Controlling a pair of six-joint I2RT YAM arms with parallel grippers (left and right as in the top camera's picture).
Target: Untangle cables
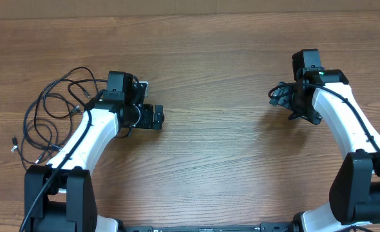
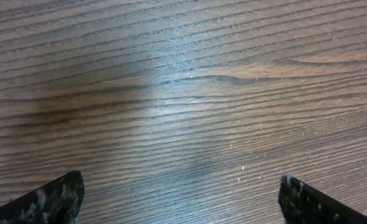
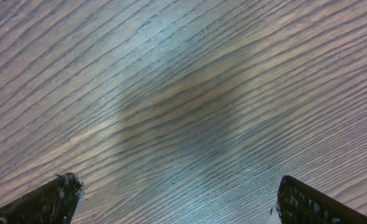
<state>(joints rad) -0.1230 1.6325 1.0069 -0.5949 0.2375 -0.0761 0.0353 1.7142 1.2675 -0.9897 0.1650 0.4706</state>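
Cables: thin black cords in one loose tangle, lying flat on the tabletop at its 9 o'clock side in the overhead view. Several loops overlap, and how many separate cords there are cannot be told. Small pale plug tips show at the tangle's 7 to 8 o'clock edge and near its middle. The 3 o'clock edge of the tangle runs under the left arm, whose white link crosses above it. No cord is lifted.

Left tool: fingers spread wide. In the wrist view the two dark fingertips sit at the lower corners, with only bare wood grain between them. No cord lies between the fingers, and nothing is pinched. From overhead, the wrist sits at 3 o'clock of the tangle, just beside it.

Right tool: also spread wide. Its fingertips sit at the lower corners with bare wood between them, and it grips nothing. The right arm stands at the tabletop's 3 o'clock side, well apart from the cables.
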